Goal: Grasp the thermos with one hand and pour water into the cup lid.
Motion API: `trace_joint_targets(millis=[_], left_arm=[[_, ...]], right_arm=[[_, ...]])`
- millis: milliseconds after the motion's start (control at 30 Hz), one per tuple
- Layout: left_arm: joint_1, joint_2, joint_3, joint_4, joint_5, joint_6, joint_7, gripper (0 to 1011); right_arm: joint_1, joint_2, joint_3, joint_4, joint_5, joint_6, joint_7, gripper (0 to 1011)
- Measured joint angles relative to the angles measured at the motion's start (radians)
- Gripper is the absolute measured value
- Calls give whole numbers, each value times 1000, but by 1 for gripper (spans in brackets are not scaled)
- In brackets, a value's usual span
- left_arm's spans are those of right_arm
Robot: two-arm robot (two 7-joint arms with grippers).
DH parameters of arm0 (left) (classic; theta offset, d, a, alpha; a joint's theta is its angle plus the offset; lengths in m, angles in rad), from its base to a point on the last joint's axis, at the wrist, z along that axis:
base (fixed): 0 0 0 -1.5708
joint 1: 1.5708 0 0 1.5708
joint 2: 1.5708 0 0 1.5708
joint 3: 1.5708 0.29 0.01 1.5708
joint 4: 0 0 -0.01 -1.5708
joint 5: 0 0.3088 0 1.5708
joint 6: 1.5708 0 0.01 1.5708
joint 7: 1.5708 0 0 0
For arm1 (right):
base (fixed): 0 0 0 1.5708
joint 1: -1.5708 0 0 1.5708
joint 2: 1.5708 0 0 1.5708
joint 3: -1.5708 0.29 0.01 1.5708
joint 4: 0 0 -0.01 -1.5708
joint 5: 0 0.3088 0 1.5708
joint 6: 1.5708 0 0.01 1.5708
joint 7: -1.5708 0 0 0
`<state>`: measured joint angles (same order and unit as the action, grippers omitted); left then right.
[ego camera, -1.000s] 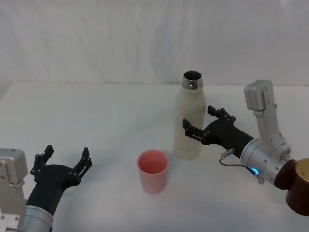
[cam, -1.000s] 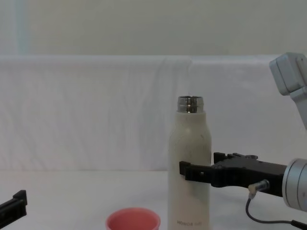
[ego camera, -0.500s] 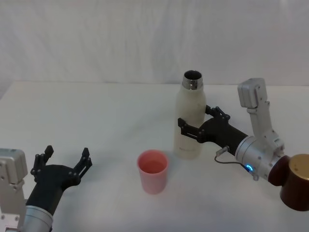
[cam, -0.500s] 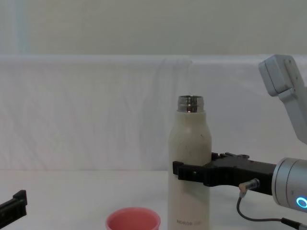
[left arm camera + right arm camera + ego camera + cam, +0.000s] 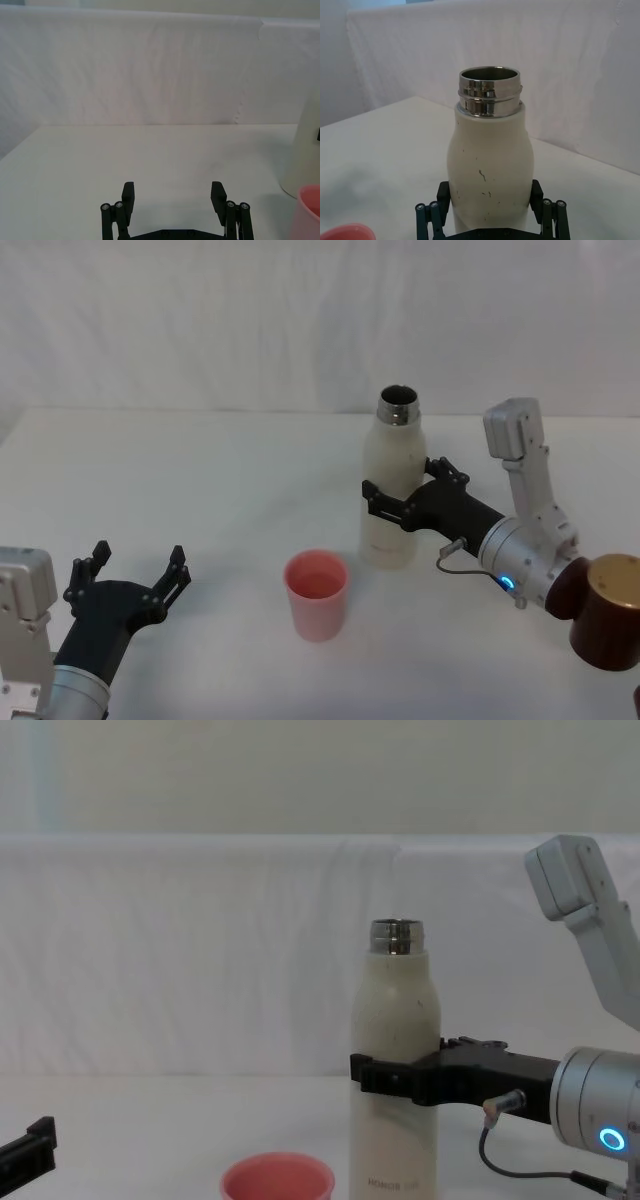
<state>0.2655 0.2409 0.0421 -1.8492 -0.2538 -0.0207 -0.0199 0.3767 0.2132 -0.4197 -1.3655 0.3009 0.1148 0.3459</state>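
- Head view: thermos (image 5: 392, 485) is seen upright on the white desk (image 5: 200, 480), neck uncapped; cup lid (image 5: 317, 594) stands just beside it, nearer the robot and to its left, the two apart.
- Right gripper (image 5: 400, 495) is placed at mid-body of the thermos, reaching in from the right, one finger on each side of the bottle.
- Right wrist view: thermos (image 5: 489, 170) is seen sitting between the right gripper's fingers (image 5: 431, 217); jaws are spread around the body, and whether the pads are touching the wall cannot be told. No squeeze or lift is visible.
- Chest view: thermos (image 5: 394, 1080) base looks seated on the desk; right gripper (image 5: 378, 1076) is level, a little below the bottle's mid-height; pink cup lid (image 5: 277, 1182) rim is seen at lower left of it.
- Left gripper (image 5: 133, 585) is parked low at the near left with fingers spread, nothing held, well apart from both items.
- Step judged: grasp stage, enclosure done, closing not yet confirmed.
- Next move, as judged: jaws to be closed firmly on the body, thermos lifted clear, carried over the cup lid, then tilted slowly with the steel neck (image 5: 490, 92) aimed inside the rim.
- Risk: smooth slim wall could slip in the grip on tilt; the light cup lid could be knocked.
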Motion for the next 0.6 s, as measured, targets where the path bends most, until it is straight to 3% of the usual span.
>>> trace_joint_targets(millis=[600], left_arm=[[0,0,0,0,0,0,0,1001]], right_arm=[[11,-17,0,22,-9,-10,-8,1000]])
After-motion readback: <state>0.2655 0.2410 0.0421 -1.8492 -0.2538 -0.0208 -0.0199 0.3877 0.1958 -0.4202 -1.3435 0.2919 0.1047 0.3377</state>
